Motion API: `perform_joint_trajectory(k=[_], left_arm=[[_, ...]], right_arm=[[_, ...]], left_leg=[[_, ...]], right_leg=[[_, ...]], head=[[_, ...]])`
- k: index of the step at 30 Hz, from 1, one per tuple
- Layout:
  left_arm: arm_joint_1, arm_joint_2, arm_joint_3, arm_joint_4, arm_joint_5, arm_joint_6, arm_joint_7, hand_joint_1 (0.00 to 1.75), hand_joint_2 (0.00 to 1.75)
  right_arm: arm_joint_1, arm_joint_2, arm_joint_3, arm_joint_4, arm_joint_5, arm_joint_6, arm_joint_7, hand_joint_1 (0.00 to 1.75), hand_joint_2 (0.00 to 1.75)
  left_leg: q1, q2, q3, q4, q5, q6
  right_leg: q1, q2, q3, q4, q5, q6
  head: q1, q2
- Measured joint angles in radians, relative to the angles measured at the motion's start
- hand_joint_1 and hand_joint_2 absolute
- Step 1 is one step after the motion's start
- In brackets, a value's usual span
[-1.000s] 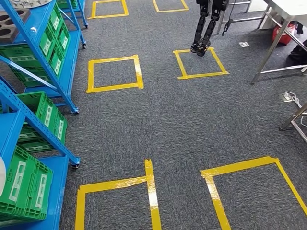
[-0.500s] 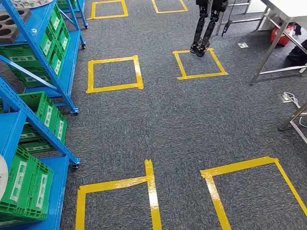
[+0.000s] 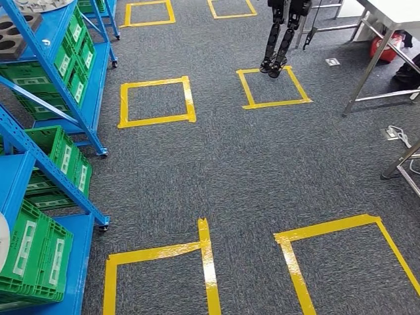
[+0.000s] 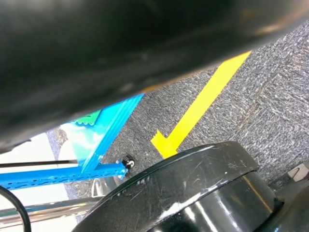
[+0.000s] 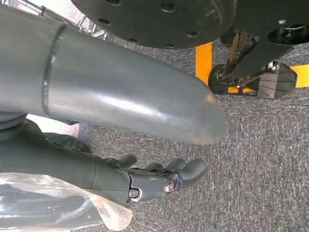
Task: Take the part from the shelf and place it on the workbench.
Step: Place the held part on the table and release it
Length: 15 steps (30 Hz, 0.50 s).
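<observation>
The blue shelf (image 3: pixel 47 62) stands along the left of the head view. On its top level lie a grey block with round holes (image 3: pixel 10 34) and a silvery flat part (image 3: pixel 37 4), cut off by the picture's edge. The workbench (image 3: pixel 391 10), white-topped on steel legs, is at the far right. In the right wrist view my right hand (image 5: pixel 160 180) hangs over the carpet, its dark fingers (image 5: pixel 188 169) stretched out and holding nothing, the thick grey thumb (image 5: pixel 127 94) beside them.
Green crates (image 3: pixel 37 252) fill the shelf's lower levels. Yellow tape squares (image 3: pixel 156 100) mark the grey carpet. Another robot's black legs (image 3: pixel 278 39) stand at the far tape square. A second steel table leg (image 3: pixel 401 164) and a cable (image 3: pixel 398 134) are at the right edge.
The head view has shifted very slightly. Nothing in the scene has moved.
</observation>
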Motion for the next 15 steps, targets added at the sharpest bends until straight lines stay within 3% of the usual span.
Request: perform_joint_trajectory(k=[15], left_arm=[[0.000, 0.000, 0.000, 0.000, -0.004, 0.001, 0.001, 0.00, 0.00]], right_arm=[[0.006, -0.013, 0.000, 0.000, 0.004, 0.032, -0.008, 0.00, 0.00]], left_leg=[[0.000, 0.000, 0.000, 0.000, 0.000, 0.000]], right_leg=[[0.000, 0.000, 0.000, 0.000, 0.000, 0.000]], head=[[0.000, 0.000]])
